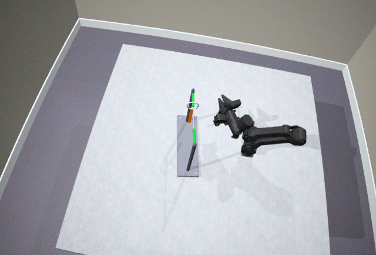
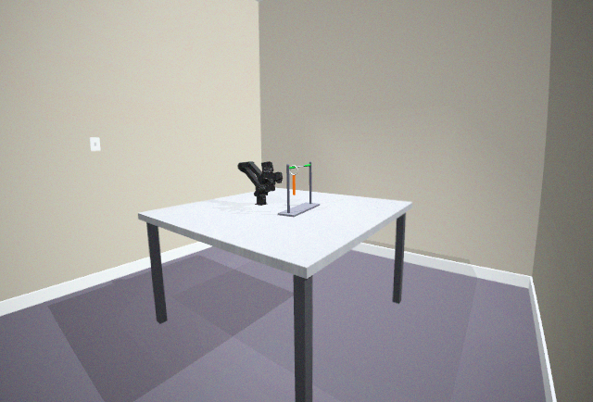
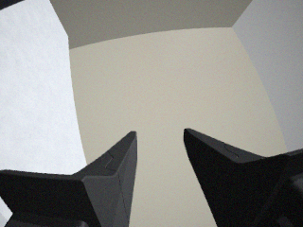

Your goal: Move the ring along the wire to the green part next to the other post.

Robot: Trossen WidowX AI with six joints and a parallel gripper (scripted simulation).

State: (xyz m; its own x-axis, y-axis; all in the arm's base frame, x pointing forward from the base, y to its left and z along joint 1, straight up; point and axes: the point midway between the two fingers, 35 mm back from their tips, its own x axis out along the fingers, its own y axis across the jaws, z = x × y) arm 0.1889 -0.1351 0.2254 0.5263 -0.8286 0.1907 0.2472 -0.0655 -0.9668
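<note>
The ring (image 1: 198,105) (image 2: 293,175) hangs around the wire at the green part (image 1: 192,97) beside the upper post (image 1: 188,113) in the top view. This is the left post (image 2: 288,192) in the exterior view. Its orange handle (image 1: 190,115) (image 2: 294,184) hangs down below the wire. The other green part (image 1: 194,136) (image 2: 307,165) is beside the other post (image 1: 191,157) (image 2: 309,187). My gripper (image 1: 221,97) (image 3: 160,135) is partly open and empty. It is to the right of the ring in the top view, clear of it. The wrist view shows neither ring nor handle.
The thin grey wire (image 1: 193,121) (image 2: 300,166) runs between the green parts. Both posts stand on a grey base plate (image 1: 183,155) (image 2: 301,209) on the white table (image 1: 121,155) (image 2: 239,230). The arm (image 1: 270,132) (image 2: 250,171) stands beside the wire frame.
</note>
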